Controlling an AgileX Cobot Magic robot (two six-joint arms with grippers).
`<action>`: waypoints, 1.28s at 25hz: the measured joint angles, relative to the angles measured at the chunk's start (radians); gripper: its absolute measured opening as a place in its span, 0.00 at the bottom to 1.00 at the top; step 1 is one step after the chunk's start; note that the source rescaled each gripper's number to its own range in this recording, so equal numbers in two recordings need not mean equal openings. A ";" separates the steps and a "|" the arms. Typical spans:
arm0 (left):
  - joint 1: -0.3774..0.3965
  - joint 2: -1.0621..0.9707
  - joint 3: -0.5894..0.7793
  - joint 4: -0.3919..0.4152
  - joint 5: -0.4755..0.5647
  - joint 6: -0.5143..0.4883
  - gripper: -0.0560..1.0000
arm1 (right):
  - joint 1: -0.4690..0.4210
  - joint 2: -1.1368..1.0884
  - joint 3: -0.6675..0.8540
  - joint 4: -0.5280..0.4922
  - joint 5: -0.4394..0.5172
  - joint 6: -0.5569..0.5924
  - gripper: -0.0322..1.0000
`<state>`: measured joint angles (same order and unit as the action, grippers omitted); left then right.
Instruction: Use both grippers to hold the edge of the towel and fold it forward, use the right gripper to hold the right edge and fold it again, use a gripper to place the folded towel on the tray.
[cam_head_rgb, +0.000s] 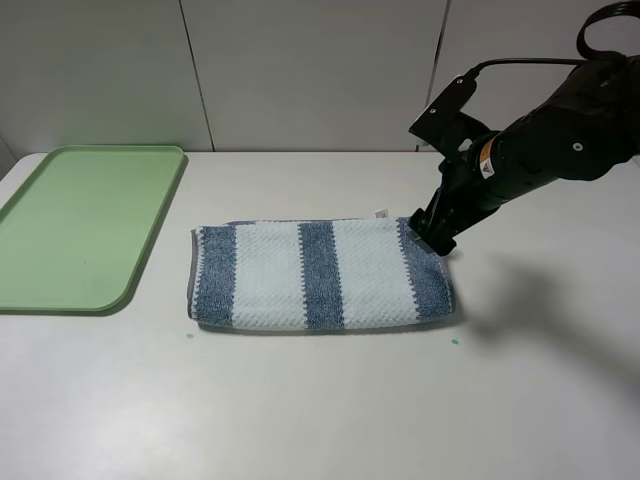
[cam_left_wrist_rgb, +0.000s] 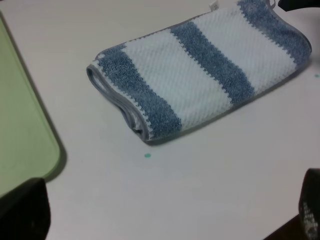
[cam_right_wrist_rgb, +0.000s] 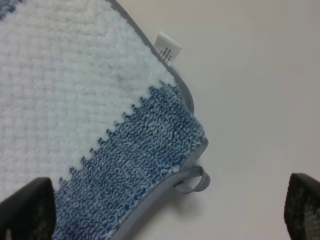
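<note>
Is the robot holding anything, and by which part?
Nothing. The right gripper stands open at the far right corner of the striped towel; the left gripper is open, clear of it.

Left hand (cam_left_wrist_rgb: 167, 212), right hand (cam_head_rgb: 437, 236) spread wide

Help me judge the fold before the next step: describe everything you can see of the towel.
The towel is terry cloth with dark blue and white stripes and grey edge binding. It lies folded, flat on the white table, right of the green tray and apart from it. A white label and a grey hanging loop stick out near its far right corner, which the right gripper straddles with open jaws; contact is unclear.
</note>
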<state>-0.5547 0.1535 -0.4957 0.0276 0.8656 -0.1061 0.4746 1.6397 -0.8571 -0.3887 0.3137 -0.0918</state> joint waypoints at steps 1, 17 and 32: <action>0.000 0.000 0.000 0.000 0.000 0.000 1.00 | 0.000 0.000 0.000 0.000 0.000 0.001 1.00; 0.000 0.000 0.000 0.000 0.000 0.000 1.00 | -0.003 0.000 0.000 0.000 0.071 0.432 1.00; 0.000 0.000 0.000 0.000 0.000 0.000 1.00 | -0.090 0.145 -0.003 0.133 -0.004 0.520 1.00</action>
<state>-0.5547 0.1535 -0.4957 0.0272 0.8656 -0.1061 0.3842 1.7849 -0.8606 -0.2553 0.3093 0.4279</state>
